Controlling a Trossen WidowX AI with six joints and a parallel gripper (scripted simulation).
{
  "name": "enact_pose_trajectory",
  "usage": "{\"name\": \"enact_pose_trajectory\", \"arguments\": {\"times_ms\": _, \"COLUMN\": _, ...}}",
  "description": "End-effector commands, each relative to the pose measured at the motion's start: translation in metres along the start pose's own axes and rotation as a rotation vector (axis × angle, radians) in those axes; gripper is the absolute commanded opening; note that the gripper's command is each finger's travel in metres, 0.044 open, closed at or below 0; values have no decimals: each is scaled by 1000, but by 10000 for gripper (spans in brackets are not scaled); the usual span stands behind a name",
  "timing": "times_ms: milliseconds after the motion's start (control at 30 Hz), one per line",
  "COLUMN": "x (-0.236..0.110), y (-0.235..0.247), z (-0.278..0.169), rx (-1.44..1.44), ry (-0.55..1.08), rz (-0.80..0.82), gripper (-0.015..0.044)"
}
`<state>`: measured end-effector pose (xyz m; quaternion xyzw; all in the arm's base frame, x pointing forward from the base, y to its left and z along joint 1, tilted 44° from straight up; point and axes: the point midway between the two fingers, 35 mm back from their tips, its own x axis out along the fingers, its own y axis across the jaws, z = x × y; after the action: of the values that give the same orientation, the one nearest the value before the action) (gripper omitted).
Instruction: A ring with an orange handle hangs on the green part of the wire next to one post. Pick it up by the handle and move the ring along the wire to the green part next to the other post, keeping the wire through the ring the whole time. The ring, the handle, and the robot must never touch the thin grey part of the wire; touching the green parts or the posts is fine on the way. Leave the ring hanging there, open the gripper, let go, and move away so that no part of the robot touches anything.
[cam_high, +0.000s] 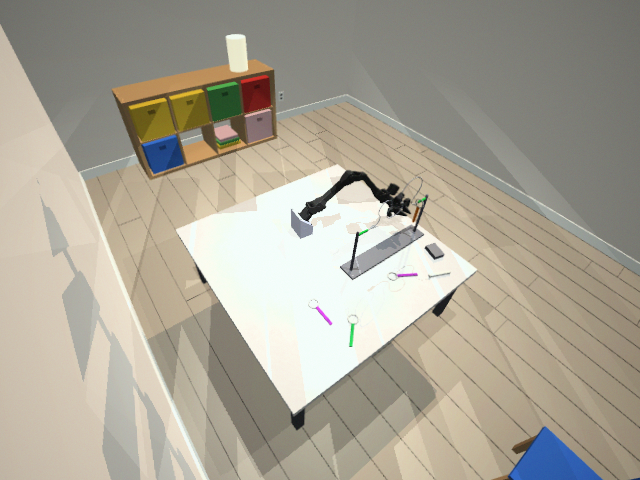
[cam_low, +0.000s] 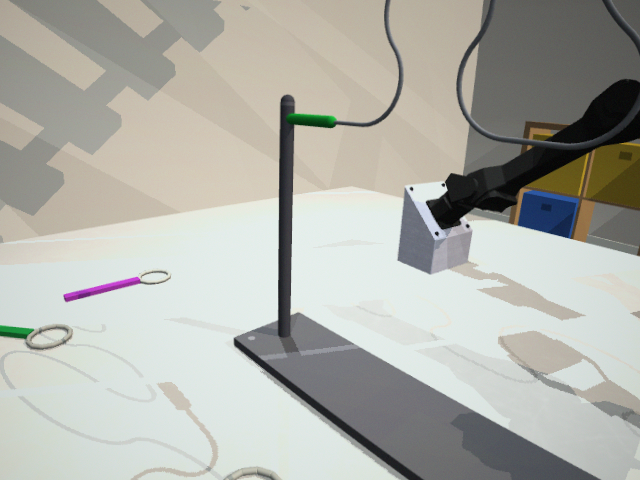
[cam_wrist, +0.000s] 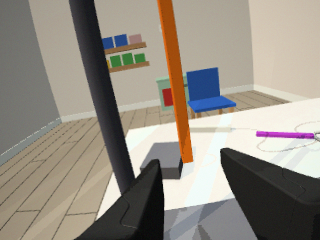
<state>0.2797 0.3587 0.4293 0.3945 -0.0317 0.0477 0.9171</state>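
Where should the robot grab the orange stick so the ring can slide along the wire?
Grip the orange handle around its lower half, away from the ring above. It hangs nearly upright beside the dark post, so the gripper should come in level from the front, one finger on each long side. The fingers are apart, not yet around it.

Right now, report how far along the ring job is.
Done: the claw has reached the orange handle by the far post, open around nothing. In hand: lining up the grasp. Left: grip, carry the ring along the wire to the other green part, release, retreat.
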Motion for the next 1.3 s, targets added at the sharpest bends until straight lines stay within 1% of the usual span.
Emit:
{"name": "enact_pose_trajectory", "arguments": {"times_ms": 0, "x": 4, "y": 1, "z": -4, "rx": -2, "ry": 7, "rz": 5, "gripper": 160}}
{"name": "enact_pose_trajectory", "arguments": {"times_ms": 1267, "x": 64, "y": 1, "z": -4, "rx": -4, "ry": 3, "rz": 9, "gripper": 160}}
